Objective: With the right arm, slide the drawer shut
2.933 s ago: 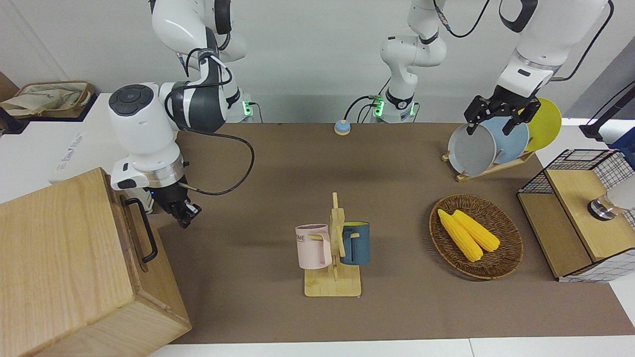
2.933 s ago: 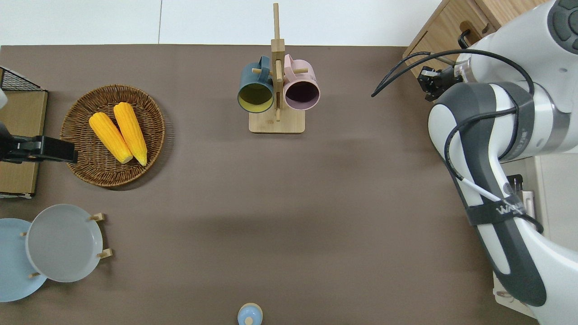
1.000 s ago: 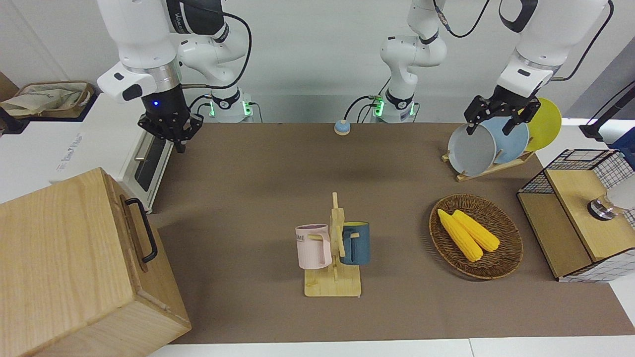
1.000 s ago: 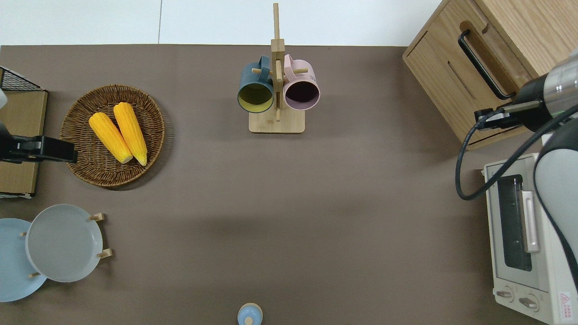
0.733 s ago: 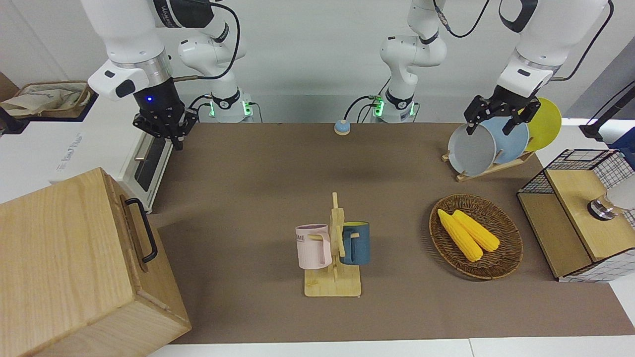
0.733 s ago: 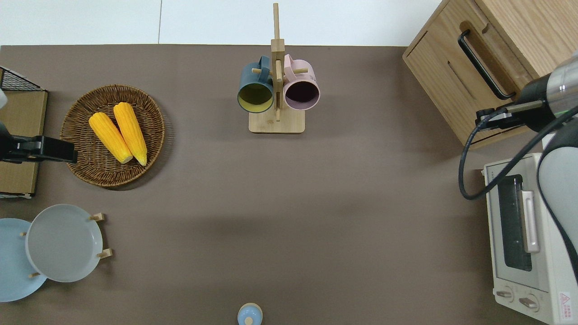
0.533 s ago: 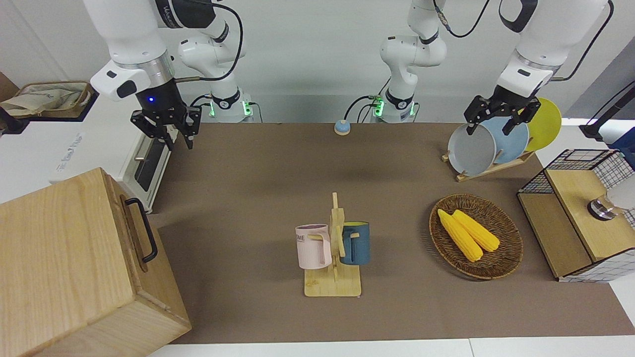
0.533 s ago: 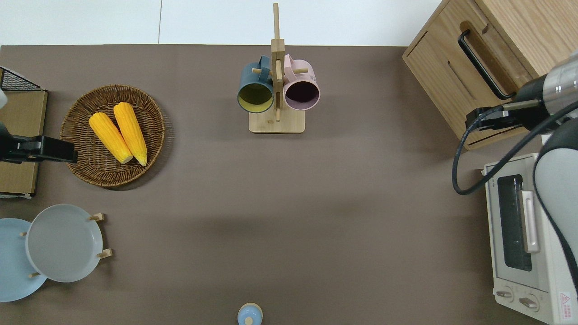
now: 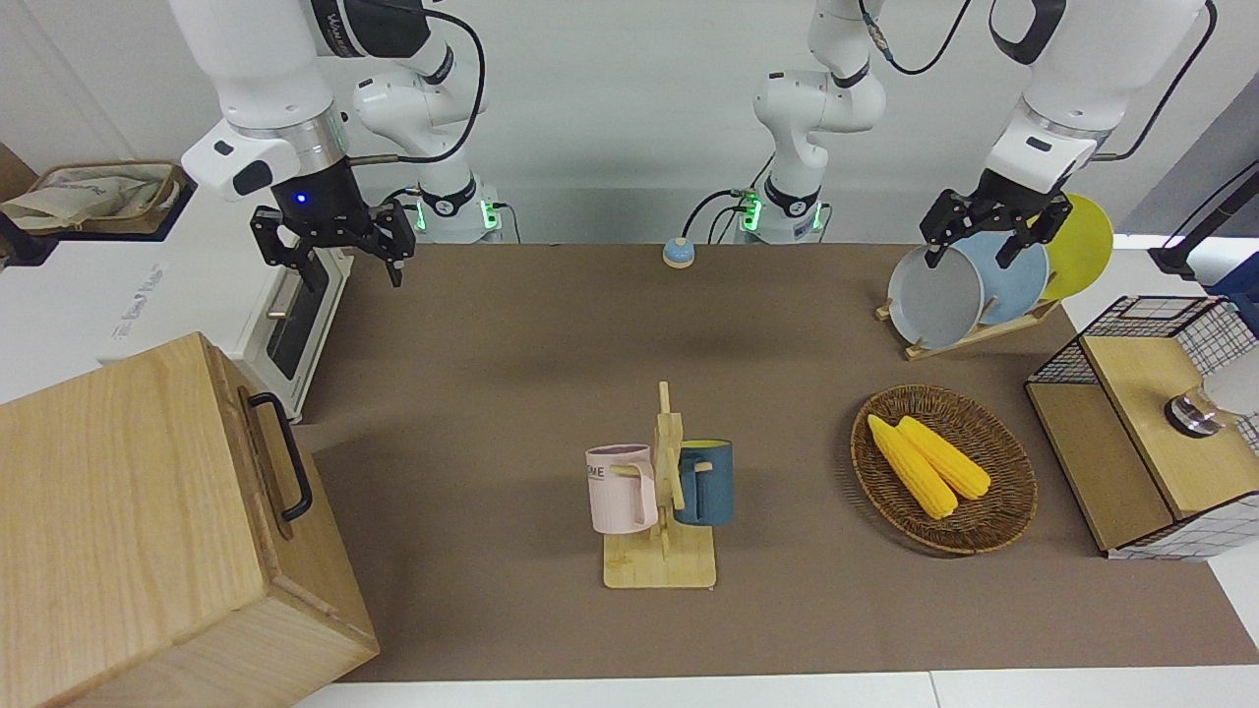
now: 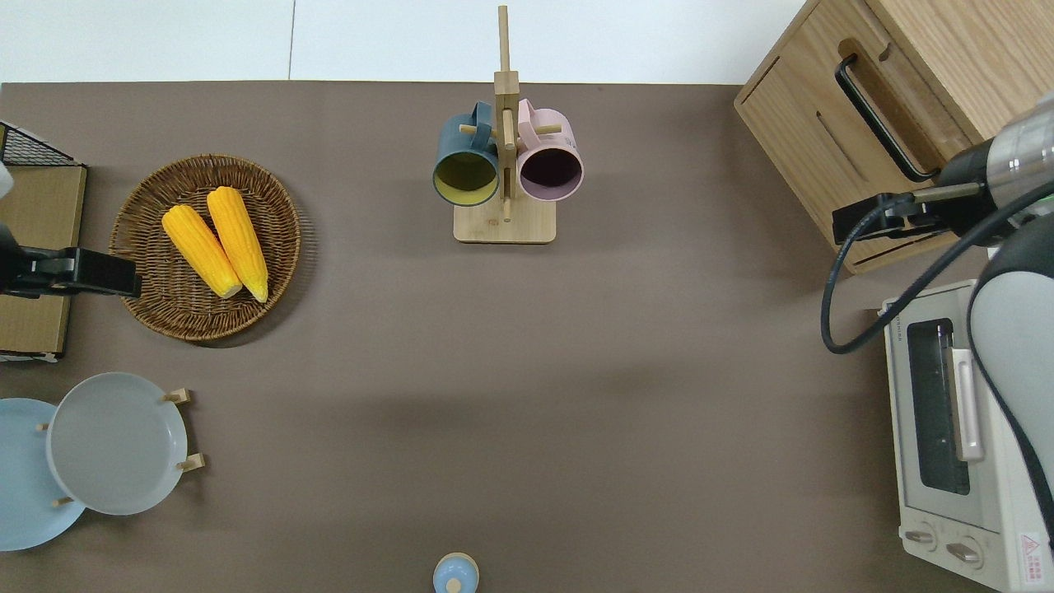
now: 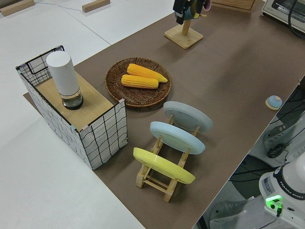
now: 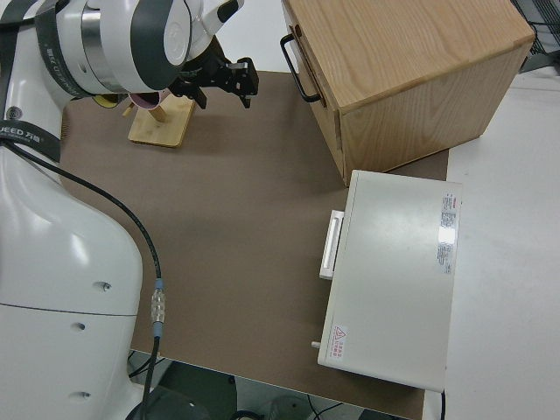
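I am holding my right gripper (image 9: 331, 254) wide open and empty, up over the surface (image 9: 551, 374) near the white oven (image 9: 290, 329); the drawer (image 9: 268, 462) is sitting flush in its pale-wood cabinet (image 9: 128, 531); my left arm is parked

You see a pale-wood cabinet (image 9: 148, 511) with a black handle (image 9: 283, 457), on a brown tabletop (image 9: 787, 610). The oven (image 10: 955, 445) is white. One mug (image 9: 622, 489) is pink, the other mug (image 9: 706, 482) dark blue. Yellow corn (image 9: 929, 465) lies in a brown woven basket (image 9: 993, 536). The plates (image 9: 984, 280) are grey, blue and yellow. The right pincer (image 9: 331, 251) is black.
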{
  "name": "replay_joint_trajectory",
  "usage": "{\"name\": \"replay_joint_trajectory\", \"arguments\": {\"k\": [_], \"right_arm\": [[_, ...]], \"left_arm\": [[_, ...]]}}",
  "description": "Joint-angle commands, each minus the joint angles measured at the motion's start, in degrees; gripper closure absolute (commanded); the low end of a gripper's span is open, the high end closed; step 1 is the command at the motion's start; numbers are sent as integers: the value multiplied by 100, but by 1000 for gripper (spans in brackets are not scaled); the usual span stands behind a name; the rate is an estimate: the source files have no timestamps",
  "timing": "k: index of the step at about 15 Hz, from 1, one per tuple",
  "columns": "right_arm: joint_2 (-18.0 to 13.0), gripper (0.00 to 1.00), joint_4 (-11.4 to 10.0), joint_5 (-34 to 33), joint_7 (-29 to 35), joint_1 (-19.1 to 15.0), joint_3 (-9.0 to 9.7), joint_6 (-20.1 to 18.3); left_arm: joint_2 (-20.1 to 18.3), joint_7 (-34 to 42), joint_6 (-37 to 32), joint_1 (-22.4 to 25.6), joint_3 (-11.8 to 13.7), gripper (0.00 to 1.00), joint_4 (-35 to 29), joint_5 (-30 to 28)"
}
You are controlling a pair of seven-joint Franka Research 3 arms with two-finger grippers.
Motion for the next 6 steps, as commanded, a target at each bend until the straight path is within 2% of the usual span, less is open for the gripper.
{"name": "replay_joint_trajectory", "arguments": {"k": [1, 6], "right_arm": [[-45, 17, -41, -65, 79, -52, 49, -47], [-45, 17, -41, -21, -9, -78, 32, -47]], "left_arm": [[76, 42, 2, -99, 95, 5, 117, 72], [76, 42, 2, -99, 95, 2, 125, 72]]}}
